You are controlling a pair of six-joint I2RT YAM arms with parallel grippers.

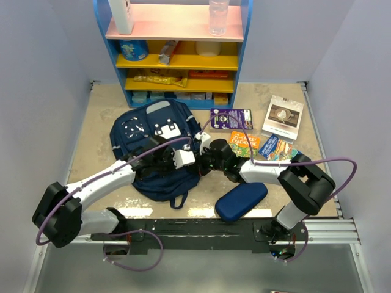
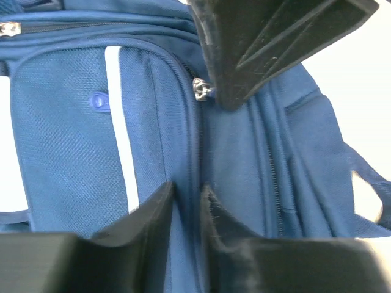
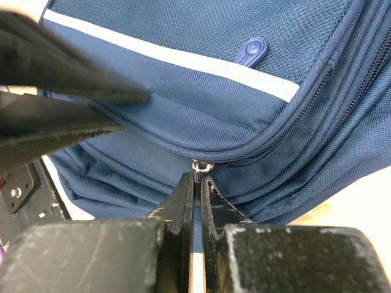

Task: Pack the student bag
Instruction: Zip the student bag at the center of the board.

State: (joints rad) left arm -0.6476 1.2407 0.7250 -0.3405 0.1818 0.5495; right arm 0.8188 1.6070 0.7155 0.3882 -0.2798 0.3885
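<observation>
Student bag (image 1: 156, 149): navy fabric, thin pale stripe, white patches, zippers.
Right hand (image 3: 197, 183): clamped on zipper pull (image 3: 201, 166).
Left hand (image 2: 186, 198): fingers nearly together against the bag's fabric; grip unclear.

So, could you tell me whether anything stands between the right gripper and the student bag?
Nothing visible does. The right gripper has its jaws shut on the zipper pull of the student bag, and the left gripper appears to pinch the bag's fabric close by.
</observation>
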